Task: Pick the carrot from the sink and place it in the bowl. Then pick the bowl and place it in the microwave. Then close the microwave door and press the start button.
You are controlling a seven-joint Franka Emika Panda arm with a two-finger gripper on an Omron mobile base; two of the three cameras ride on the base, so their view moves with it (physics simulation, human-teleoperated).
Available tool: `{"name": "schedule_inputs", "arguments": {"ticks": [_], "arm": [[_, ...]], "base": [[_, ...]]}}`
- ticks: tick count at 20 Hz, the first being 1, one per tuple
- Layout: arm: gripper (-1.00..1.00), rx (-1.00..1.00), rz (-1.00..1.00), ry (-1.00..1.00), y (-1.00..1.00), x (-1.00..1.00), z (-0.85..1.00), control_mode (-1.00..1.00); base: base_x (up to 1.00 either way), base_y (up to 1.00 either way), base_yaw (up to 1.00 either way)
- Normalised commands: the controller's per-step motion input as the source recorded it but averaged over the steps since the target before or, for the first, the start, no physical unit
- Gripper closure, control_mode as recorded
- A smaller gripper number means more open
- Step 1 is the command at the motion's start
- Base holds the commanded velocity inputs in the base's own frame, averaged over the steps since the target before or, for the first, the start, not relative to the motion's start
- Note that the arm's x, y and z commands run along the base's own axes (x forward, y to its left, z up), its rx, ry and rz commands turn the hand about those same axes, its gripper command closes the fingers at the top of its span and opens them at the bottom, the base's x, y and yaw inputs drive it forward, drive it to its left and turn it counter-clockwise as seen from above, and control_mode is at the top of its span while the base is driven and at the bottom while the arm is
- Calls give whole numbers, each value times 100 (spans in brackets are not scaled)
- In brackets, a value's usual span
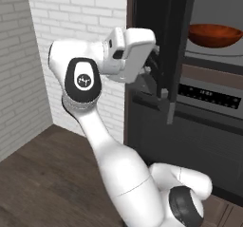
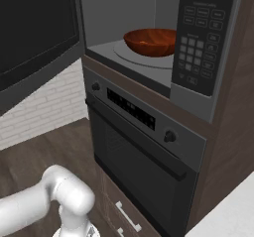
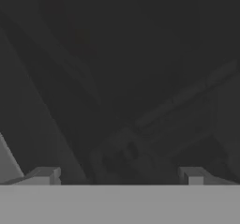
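The reddish-brown bowl [image 1: 216, 35] [image 2: 151, 41] sits on the round turntable inside the open microwave [image 2: 124, 13]. No carrot shows; the bowl's inside is partly visible from these angles. The sink is out of view. The microwave door [image 1: 173, 50] [image 2: 34, 37] stands swung out to the left, seen edge-on in the left base view. My gripper [image 1: 153, 71] is pressed close against the door's outer face, on the side away from the cavity. In the hand view the dark door panel [image 3: 117, 78] is right in front, and my gripper [image 3: 119, 176] is open with nothing between its fingertips [image 3: 44, 175].
The microwave's keypad panel [image 2: 203, 37] is right of the cavity. Below is an oven [image 2: 144, 151] with a handle bar and a knob [image 2: 170, 136]. A white brick wall [image 1: 71, 12] lies left, with wooden floor [image 1: 42, 174] below. A pale counter corner [image 2: 233, 211] is at the lower right.
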Motion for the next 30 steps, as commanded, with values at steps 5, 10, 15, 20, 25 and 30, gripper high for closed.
{"name": "schedule_inputs", "arguments": {"ticks": [5,10,15,20,25,30], "arm": [[-100,9,-9,-19,-100,-31,14,-100],[-100,8,-12,-10,-100,-8,6,-100],[-100,10,-3,0,-90,4,1,-100],[-100,10,25,-1,-55,25,0,-100],[-100,12,30,-32,-50,31,0,-100],[-100,15,29,-34,-41,45,0,-100]], "base": [[0,0,0],[0,0,0],[0,0,0],[0,0,0],[0,0,0],[0,0,0]]}}
